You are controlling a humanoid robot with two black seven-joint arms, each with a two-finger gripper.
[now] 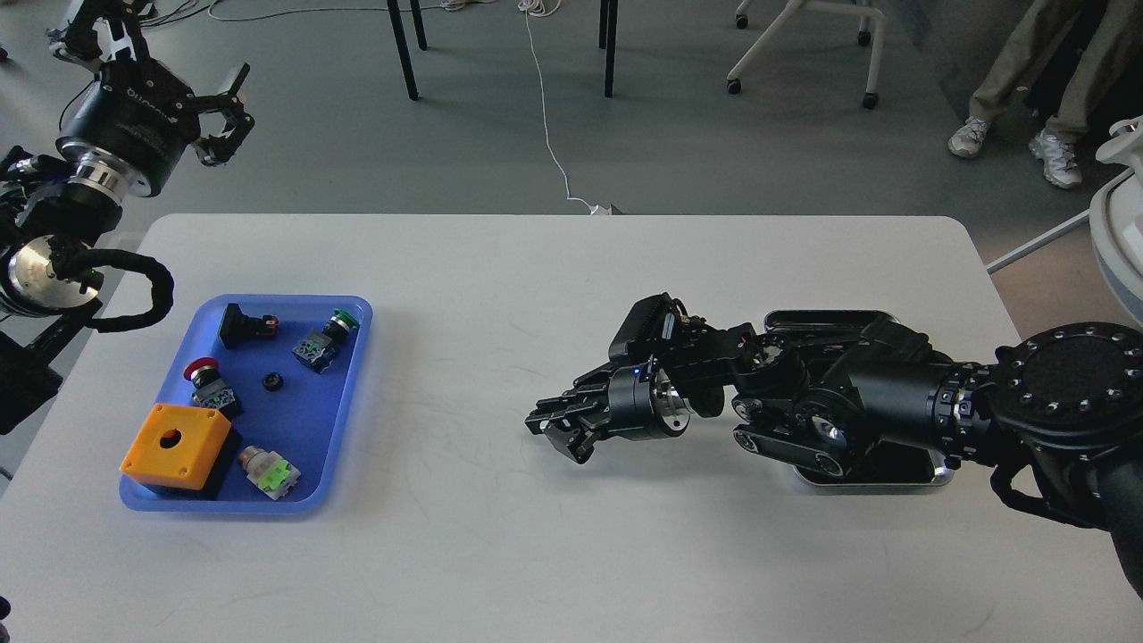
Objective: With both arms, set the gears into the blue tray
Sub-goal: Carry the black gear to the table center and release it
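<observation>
The blue tray [308,415] lies at the table's left. One small black gear [272,381] rests on its floor near the middle. My left gripper [223,116] hangs high beyond the table's far left corner, clear of the tray, its fingers spread open and empty. My right gripper [558,430] hovers low over the bare table middle, pointing left toward the blue tray and well short of it. Its dark fingers sit close together, and I cannot make out a gap or anything held between them.
In the blue tray also lie an orange box [174,444], a red push-button [204,373], a green push-button [329,335], a black part [239,323] and a white-green part [268,471]. The silver tray [933,478] is mostly under my right arm. Chair legs and a person stand beyond the table.
</observation>
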